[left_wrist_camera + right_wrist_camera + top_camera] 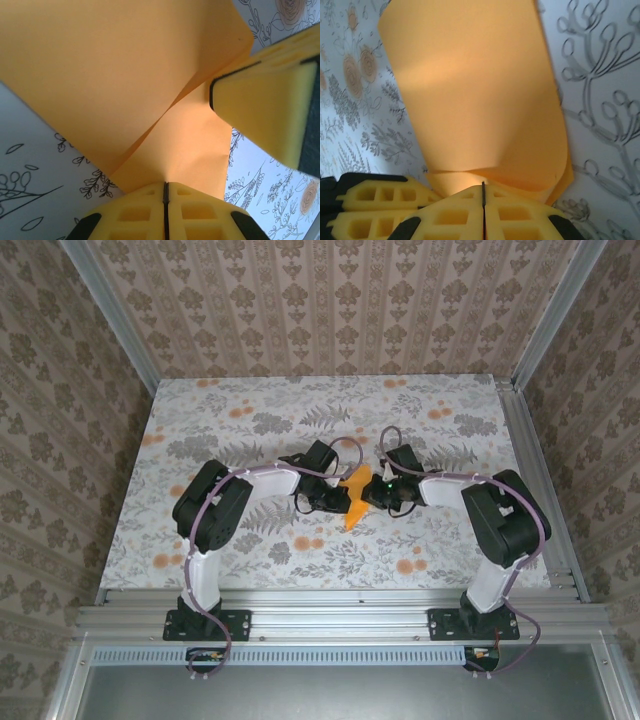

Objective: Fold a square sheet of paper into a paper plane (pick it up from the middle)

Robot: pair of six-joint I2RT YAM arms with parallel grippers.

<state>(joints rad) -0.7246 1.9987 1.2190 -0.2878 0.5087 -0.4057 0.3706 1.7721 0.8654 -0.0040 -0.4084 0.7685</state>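
Fingers (135, 214) of the left gripper (166, 186) are pinched tight on the folded orange paper (125, 75). The right gripper (483, 186) is at its opposite side. Both meet mid-table (200, 405), the paper's point toward the near edge.

Smooth matt square sheet of paper (480, 100), porous yellow foam pads (455, 215), dull metal frame (340, 605)

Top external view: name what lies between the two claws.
The orange sheet of paper, partly folded, fills the gap between the left claw and the right claw. Only the left claw is shut on it. The top external view shows this.
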